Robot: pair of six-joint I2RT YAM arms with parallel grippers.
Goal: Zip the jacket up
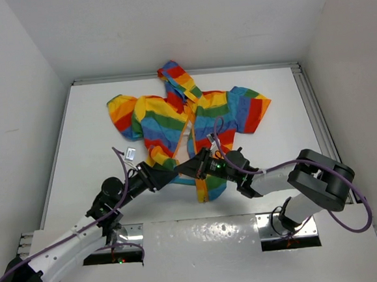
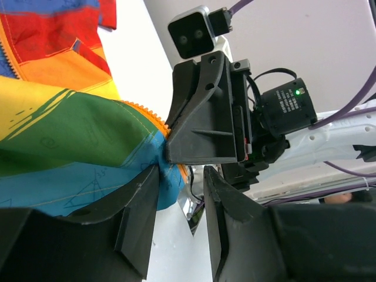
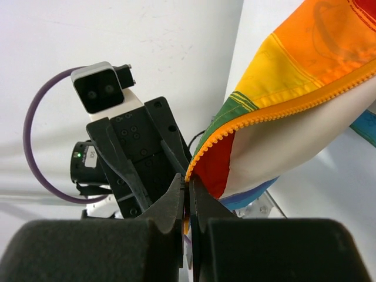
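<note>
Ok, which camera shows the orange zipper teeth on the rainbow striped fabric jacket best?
Right wrist: the orange zipper teeth run close-up along the rainbow-striped jacket edge. Left wrist shows a short stretch; the top view only thin orange trim.

White table [image 1: 270,95], pale walls [image 1: 15,96], perhaps a rail [image 1: 314,115]
</note>
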